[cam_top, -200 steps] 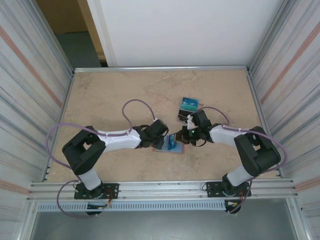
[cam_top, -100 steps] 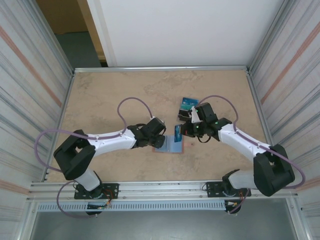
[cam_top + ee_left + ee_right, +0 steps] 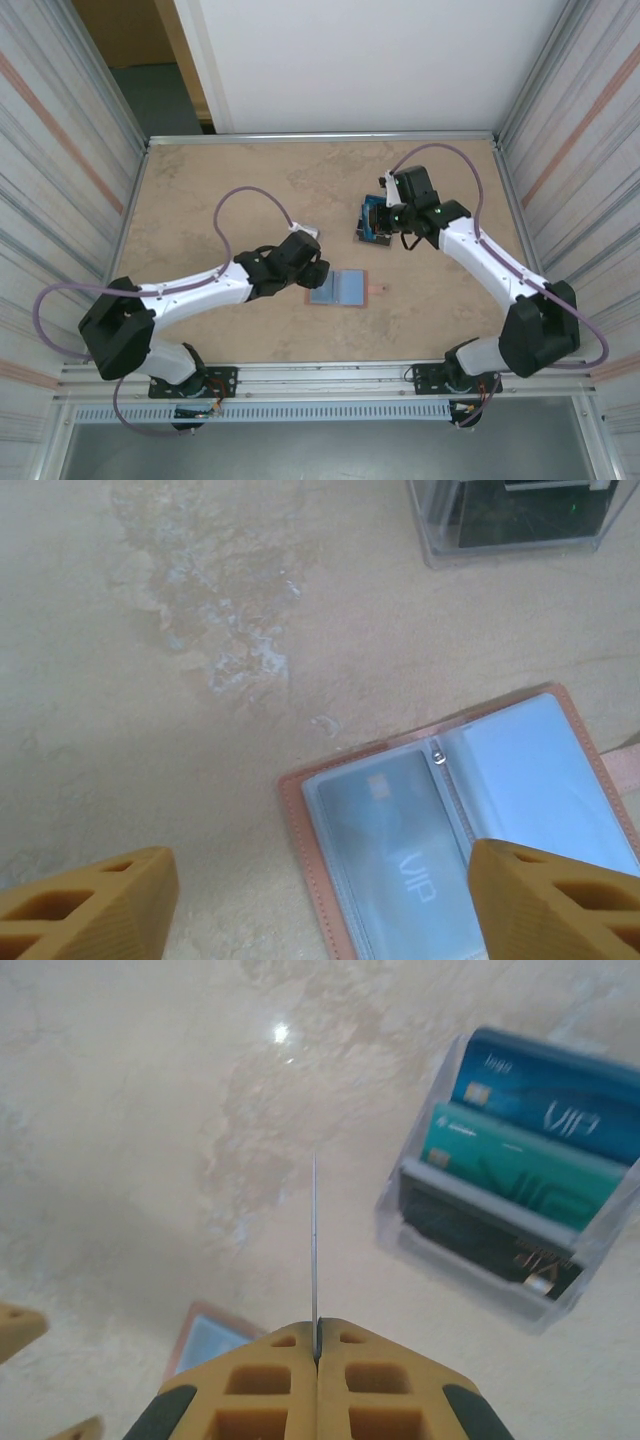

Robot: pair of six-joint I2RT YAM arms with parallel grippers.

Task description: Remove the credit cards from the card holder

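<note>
The card holder (image 3: 340, 288) lies open and flat on the table, salmon-pink rim, blue inside, tab (image 3: 376, 290) pointing right. In the left wrist view one light-blue credit card (image 3: 400, 850) marked VIP sits in the card holder's (image 3: 300, 810) left sleeve. My left gripper (image 3: 320, 880) hovers open over that left edge, fingers (image 3: 90, 900) wide apart. My right gripper (image 3: 316, 1340) is shut on another credit card (image 3: 314, 1240), seen edge-on and upright. It hangs by the clear box (image 3: 372, 222), behind the card holder (image 3: 215, 1345).
The clear plastic box (image 3: 500, 1220) stands at the back right with a blue, a teal and a dark card stacked in its slots. Metal rails and striped walls frame the table (image 3: 220, 200). Bare tabletop lies to the left and behind the wallet.
My right gripper has lifted a card away from the wallet and carried it back toward the clear box. My left gripper has eased off the wallet's left side.
</note>
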